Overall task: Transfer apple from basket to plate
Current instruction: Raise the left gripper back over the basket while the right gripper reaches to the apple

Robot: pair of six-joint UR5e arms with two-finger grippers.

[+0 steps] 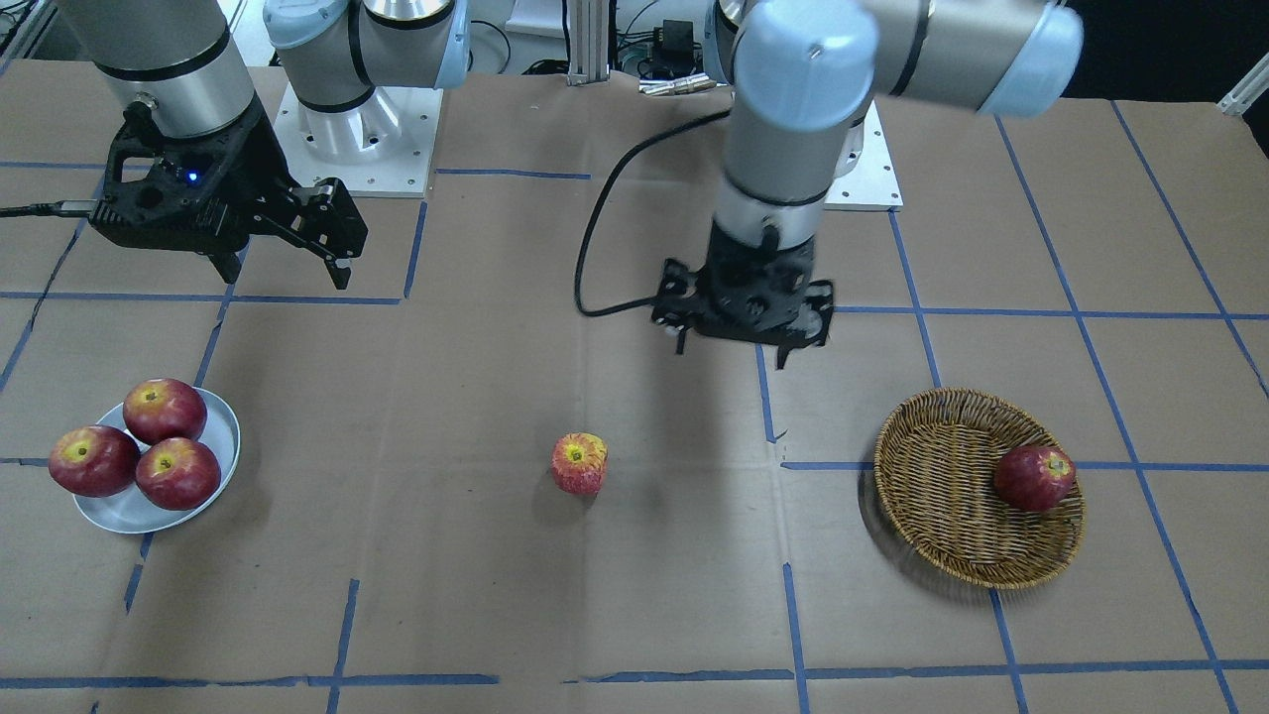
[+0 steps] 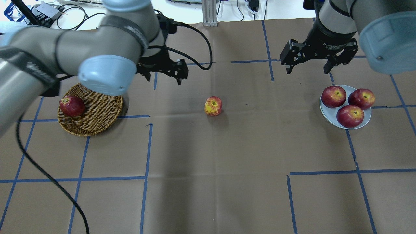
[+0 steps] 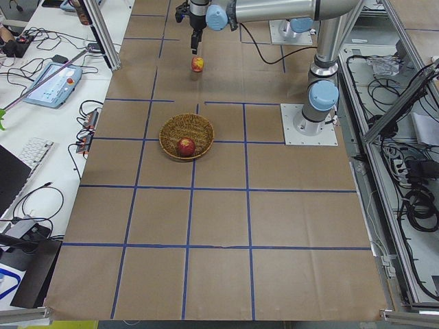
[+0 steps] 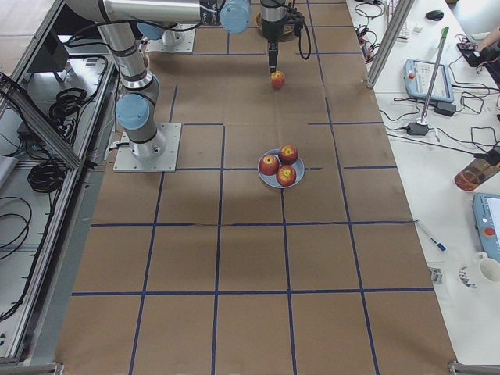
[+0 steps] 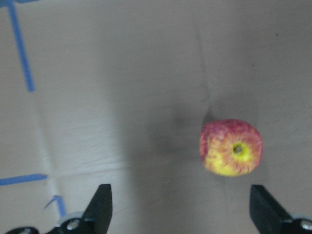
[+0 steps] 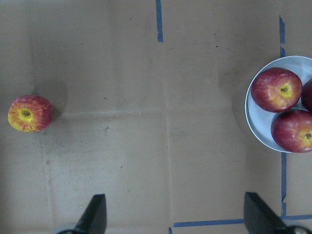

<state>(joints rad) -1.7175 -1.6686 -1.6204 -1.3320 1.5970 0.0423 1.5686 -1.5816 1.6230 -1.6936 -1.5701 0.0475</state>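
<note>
Apple (image 2: 213,106): pale streaked red with a yellow patch round the stem hollow. It stands stem-up on the bare tabletop (image 2: 208,162), outside the basket. In the overhead view it lies at 3 o'clock from the basket (image 2: 97,110) and 9 o'clock from the plate (image 2: 328,113), well apart from both.
Handling: probably firm and of middling weight. Being round, it is liable to roll if nudged off-centre. The matte skin should grip fairly well, and hard pinching could bruise it.
Hold: best taken from above, jaws across the widest girth.
Left gripper (image 2: 164,78): open, holding nothing. It hangs at 10 o'clock from the apple, which sits off-centre at 4 o'clock in its wrist view.
Right gripper (image 2: 307,70): open, holding nothing, at 11 o'clock from the plate.
Surface: flat brown paper, faintly creased, crossed by blue tape lines (image 2: 250,61), with little to check a rolling fruit.
Room: open tabletop lies all round the apple. The plate bears three dark apples (image 2: 333,96), bare only toward 7 o'clock, so a fourth would likely lean on them. The basket holds a lone dark apple (image 2: 72,106).
</note>
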